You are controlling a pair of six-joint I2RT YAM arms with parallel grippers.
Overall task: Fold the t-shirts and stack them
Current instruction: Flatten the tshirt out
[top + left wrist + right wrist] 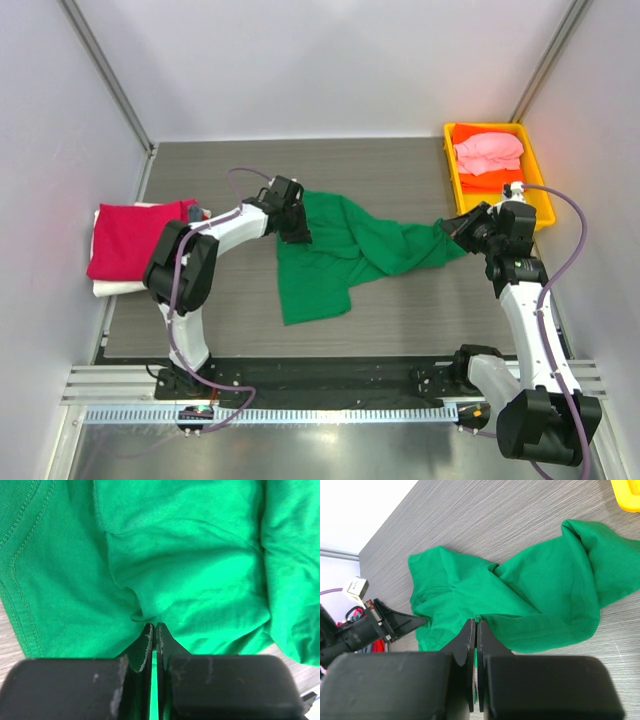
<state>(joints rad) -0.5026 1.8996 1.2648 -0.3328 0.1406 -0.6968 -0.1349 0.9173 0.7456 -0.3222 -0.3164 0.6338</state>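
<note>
The bright green t-shirt (345, 250) lies crumpled and stretched across the middle of the table. My left gripper (294, 228) is shut on a fold of it at its left end (150, 605). My right gripper (458, 228) is shut on its hem at the right end (520, 615). A crimson shirt (130, 235) lies folded on a white one (115, 287) at the left edge. A pink shirt (488, 152) and an orange one (490, 183) lie in the yellow tray (452, 175) at the back right.
White walls close in the table on three sides. The left arm's gripper (385, 625) shows in the right wrist view. A corner of the yellow tray (626, 492) shows at that view's top right.
</note>
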